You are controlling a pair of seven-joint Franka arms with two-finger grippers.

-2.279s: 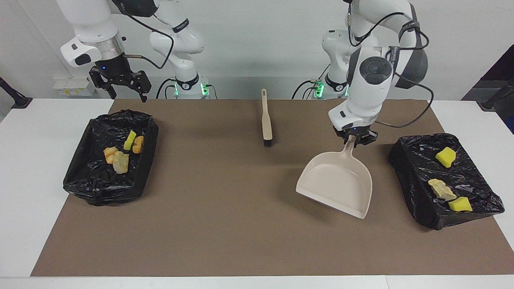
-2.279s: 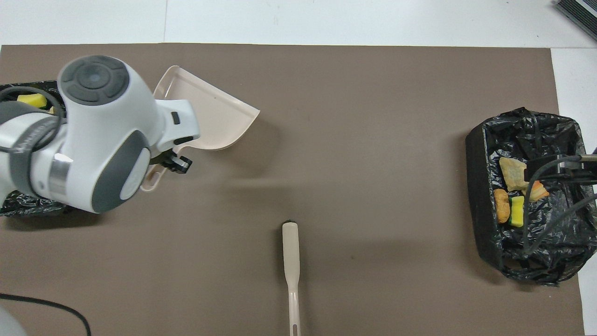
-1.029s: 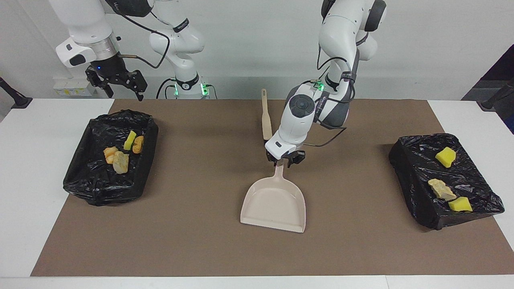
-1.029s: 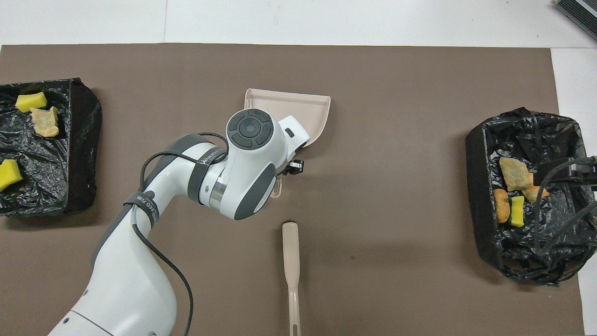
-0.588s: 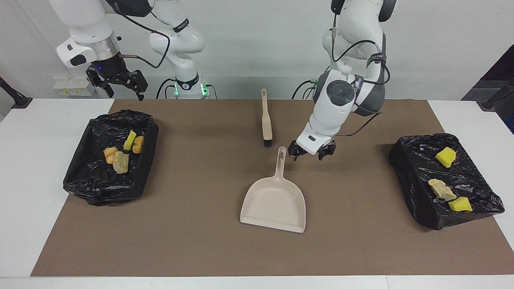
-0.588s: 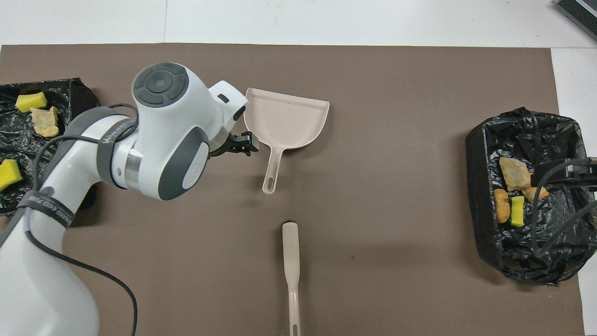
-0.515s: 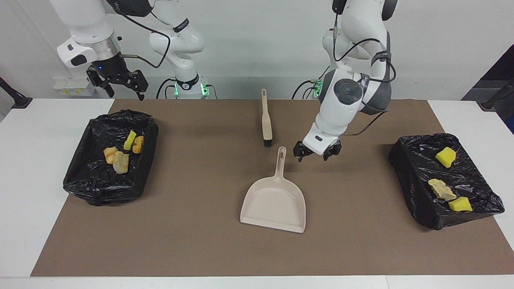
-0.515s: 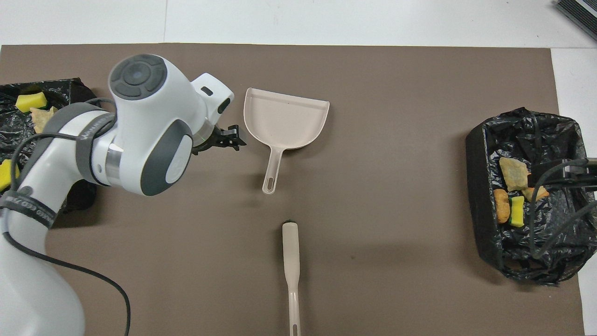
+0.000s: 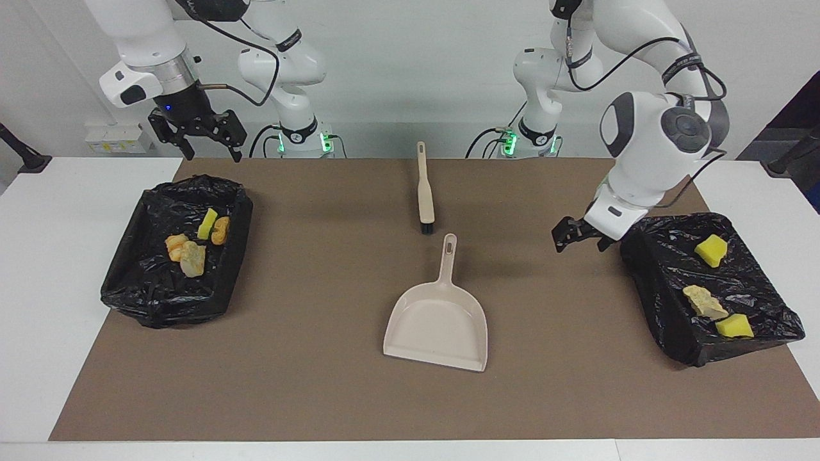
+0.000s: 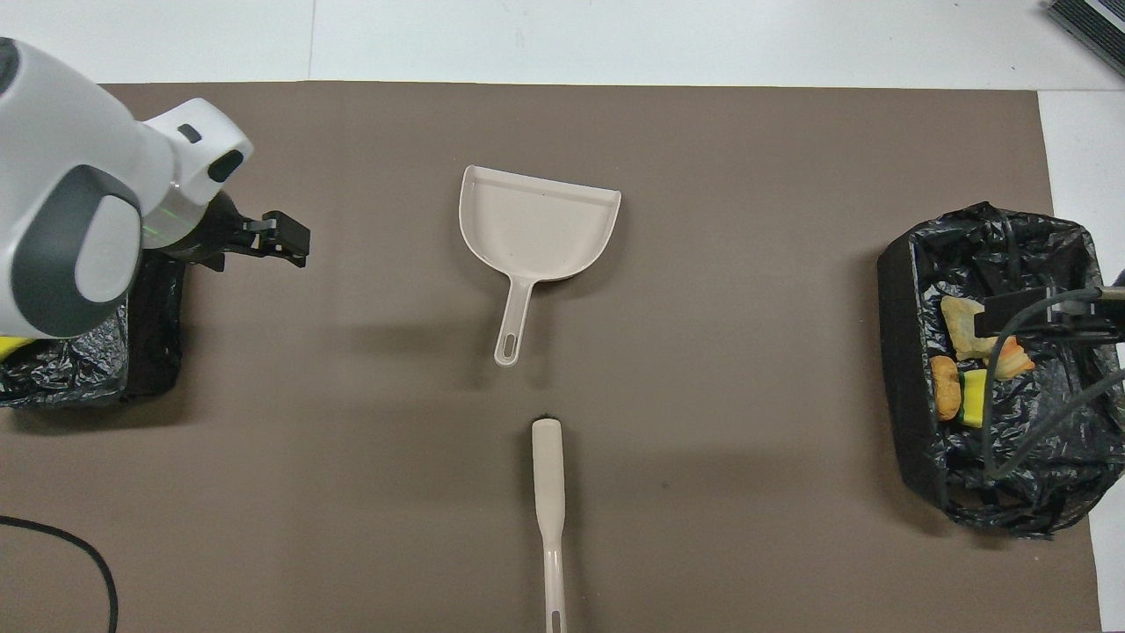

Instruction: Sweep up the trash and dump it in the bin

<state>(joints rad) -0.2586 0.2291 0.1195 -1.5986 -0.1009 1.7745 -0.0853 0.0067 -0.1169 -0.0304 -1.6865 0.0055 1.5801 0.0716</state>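
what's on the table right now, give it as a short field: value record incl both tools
dustpan: empty, flat on the brown mat, mid-table
brush: flat on the mat, nearer the robots than the dustpan
bins: two black-lined, one at each end
right arm's bin: orange, tan and yellow-green scraps
left arm's bin: two yellow sponge chunks, one tan piece
left tool: open, empty, beside its bin
right tool: open, empty, raised, waiting

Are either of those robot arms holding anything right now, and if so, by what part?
Nothing is held. The left tool hangs open beside a bin, apart from the dustpan; the right tool waits open and bare.
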